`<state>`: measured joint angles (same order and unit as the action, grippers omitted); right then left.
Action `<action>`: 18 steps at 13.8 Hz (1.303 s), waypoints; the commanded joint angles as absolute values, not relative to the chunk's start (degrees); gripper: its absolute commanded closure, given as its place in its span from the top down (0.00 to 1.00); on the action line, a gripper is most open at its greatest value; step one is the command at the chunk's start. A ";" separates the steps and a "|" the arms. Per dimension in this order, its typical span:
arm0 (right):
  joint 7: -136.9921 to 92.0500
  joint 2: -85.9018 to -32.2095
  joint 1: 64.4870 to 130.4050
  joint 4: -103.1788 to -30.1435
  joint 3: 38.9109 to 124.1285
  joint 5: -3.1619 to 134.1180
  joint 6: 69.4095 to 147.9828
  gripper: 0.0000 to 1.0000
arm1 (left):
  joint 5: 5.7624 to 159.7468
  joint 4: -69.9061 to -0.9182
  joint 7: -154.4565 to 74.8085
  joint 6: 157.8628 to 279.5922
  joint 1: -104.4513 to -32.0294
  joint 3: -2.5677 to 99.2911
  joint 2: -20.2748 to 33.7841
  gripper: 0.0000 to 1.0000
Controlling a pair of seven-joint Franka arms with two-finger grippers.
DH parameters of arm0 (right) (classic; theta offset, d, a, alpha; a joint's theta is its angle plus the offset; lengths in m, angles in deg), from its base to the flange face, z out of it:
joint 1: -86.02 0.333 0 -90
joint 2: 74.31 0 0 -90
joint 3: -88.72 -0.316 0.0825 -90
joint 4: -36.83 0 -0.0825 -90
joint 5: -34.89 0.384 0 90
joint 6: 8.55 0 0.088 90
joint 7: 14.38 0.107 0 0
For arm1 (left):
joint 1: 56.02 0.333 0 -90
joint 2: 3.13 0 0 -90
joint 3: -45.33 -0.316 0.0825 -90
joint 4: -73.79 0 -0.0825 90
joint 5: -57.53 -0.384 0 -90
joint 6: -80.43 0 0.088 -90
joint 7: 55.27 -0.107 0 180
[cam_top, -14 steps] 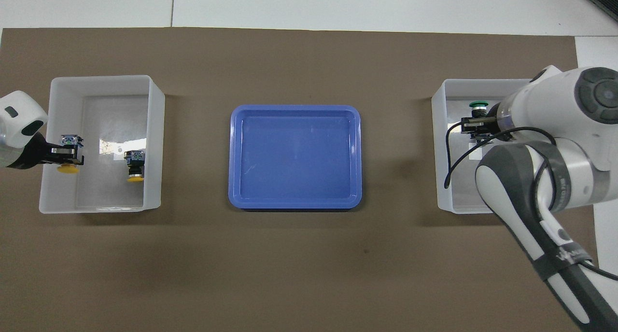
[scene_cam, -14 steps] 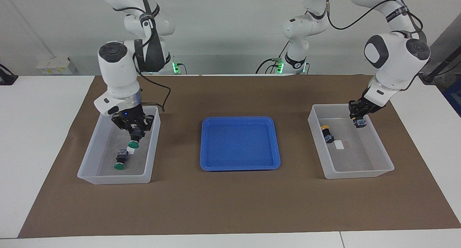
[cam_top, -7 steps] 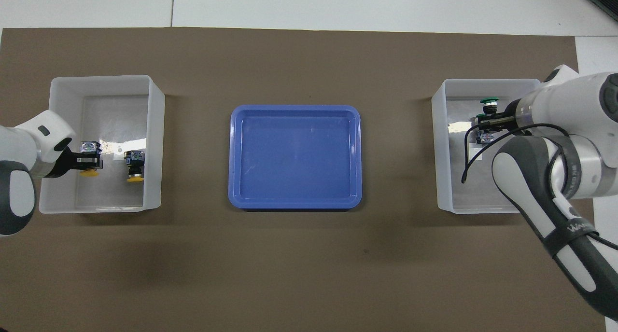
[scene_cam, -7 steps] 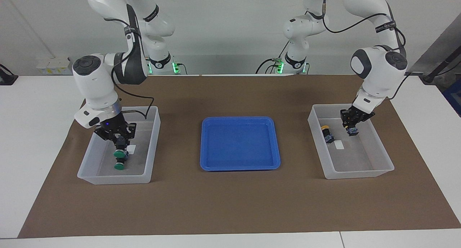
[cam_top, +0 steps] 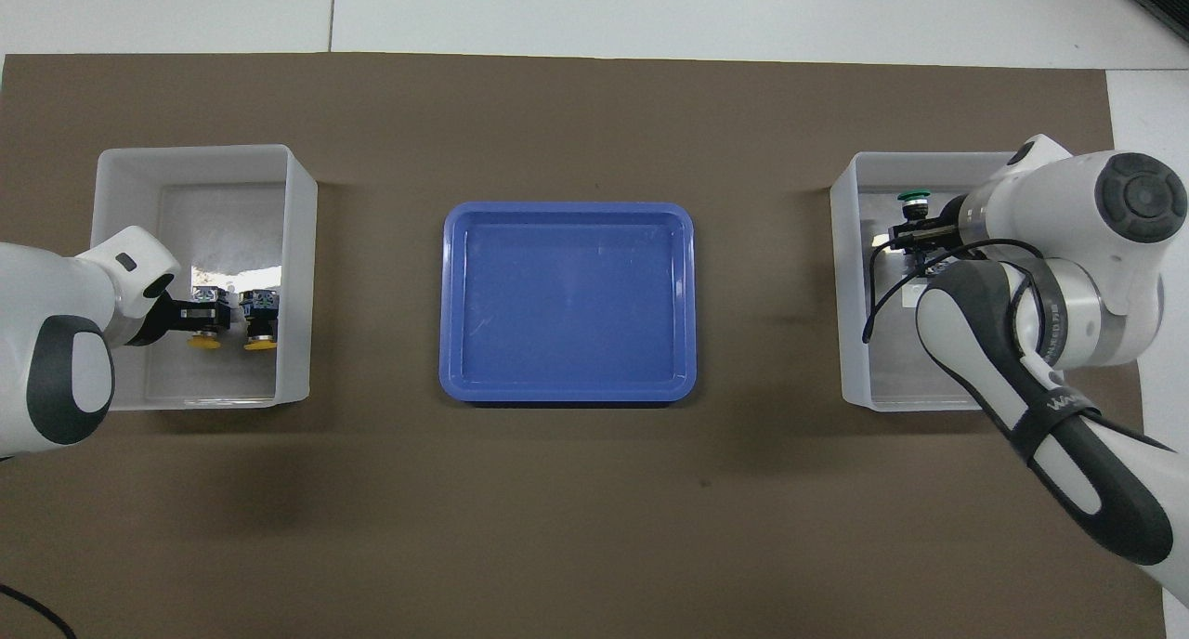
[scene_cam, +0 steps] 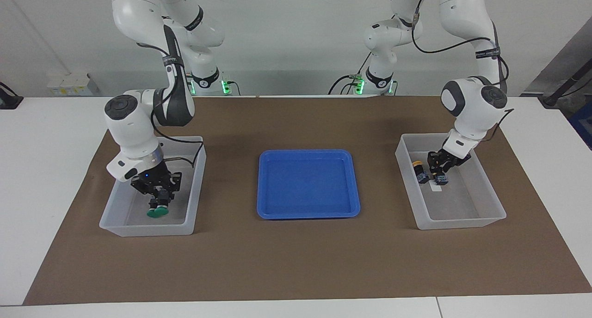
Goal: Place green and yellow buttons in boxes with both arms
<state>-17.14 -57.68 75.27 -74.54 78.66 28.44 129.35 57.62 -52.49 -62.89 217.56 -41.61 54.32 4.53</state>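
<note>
Two whitish boxes stand on the brown mat. In the box at the right arm's end (scene_cam: 198, 179) (cam_top: 847, 295), my right gripper (scene_cam: 158, 201) (cam_top: 915, 240) is shut on a green button (scene_cam: 162, 211), cap sideways, low beside a second green button (scene_cam: 152, 213) (cam_top: 914, 198) on the floor. In the box at the left arm's end (scene_cam: 491, 202) (cam_top: 299, 249), my left gripper (scene_cam: 437, 171) (cam_top: 201, 315) is letting go of a yellow button (scene_cam: 440, 180) (cam_top: 203, 343), low over the white label, right beside the other yellow button (scene_cam: 420, 172) (cam_top: 259, 319).
A shallow blue tray (scene_cam: 308, 184) (cam_top: 567, 300) with nothing in it lies at the middle of the mat between the two boxes. The right arm's forearm (cam_top: 1040, 407) crosses over the corner of its box in the overhead view.
Both grippers have come down into their boxes with their buttons. The right one moved to the lying green button, the left one to the lying yellow button.
</note>
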 commanded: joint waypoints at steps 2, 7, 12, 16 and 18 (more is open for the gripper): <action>-18.95 -55.94 74.16 -74.62 78.17 29.97 132.16 0.00 | 58.41 -46.73 -62.65 209.83 -41.96 54.12 4.34 0.63; -19.92 -54.36 73.28 -74.71 78.17 29.97 133.13 0.22 | 58.50 -30.40 -62.65 190.51 -41.96 54.47 5.83 0.54; -19.83 -54.79 72.58 -74.79 78.17 29.97 132.08 1.00 | 58.50 -15.45 -62.56 171.70 -42.05 54.83 5.84 0.52; -19.31 -59.00 72.75 -74.00 78.17 29.97 127.08 1.00 | 58.41 -10.42 -62.39 161.22 -42.66 55.61 4.52 0.52; -18.17 -62.34 72.92 -72.87 78.17 29.97 122.78 1.00 | 58.50 -9.45 -62.30 159.97 -43.28 56.67 3.38 0.52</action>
<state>-17.51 -58.06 73.49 -73.09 78.76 28.44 127.12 57.81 -10.90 -62.88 162.28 -42.25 56.21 4.03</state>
